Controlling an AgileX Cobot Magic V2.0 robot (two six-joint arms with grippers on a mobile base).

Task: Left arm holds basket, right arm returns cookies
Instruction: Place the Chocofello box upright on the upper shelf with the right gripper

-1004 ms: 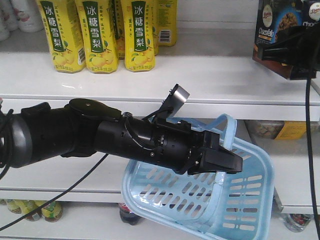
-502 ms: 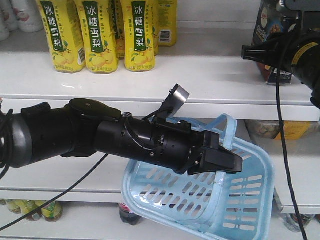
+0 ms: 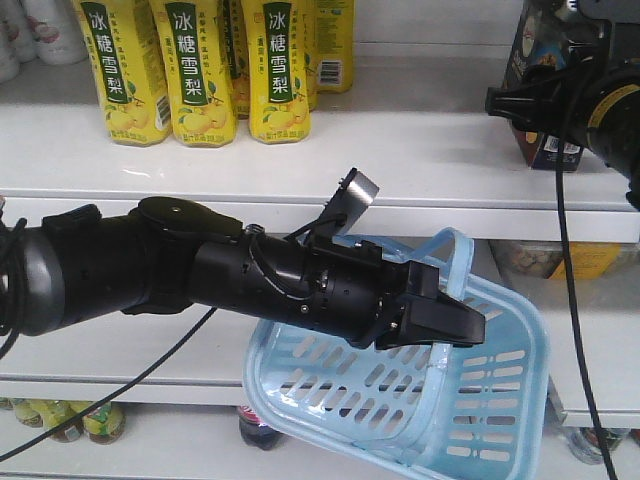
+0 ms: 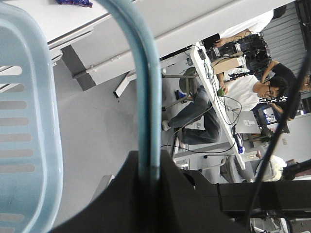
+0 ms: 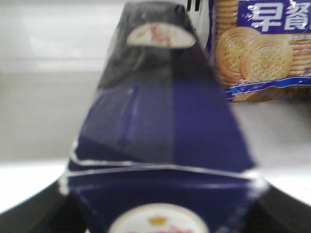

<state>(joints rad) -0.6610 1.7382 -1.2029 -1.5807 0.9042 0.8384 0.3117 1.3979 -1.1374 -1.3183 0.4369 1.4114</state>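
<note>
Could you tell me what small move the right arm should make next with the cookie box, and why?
Probably back the open claw away from it. The right claw is open around the cookies, which stand upright on the white shelf. The left claw holds the basket.

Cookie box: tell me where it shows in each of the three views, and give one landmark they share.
Front view: cookie box at top right, on the upper shelf, partly behind the right gripper.
Left wrist view: not in it; only the basket.
Right wrist view: fills the centre.
Shared landmark: the white shelf.
</note>
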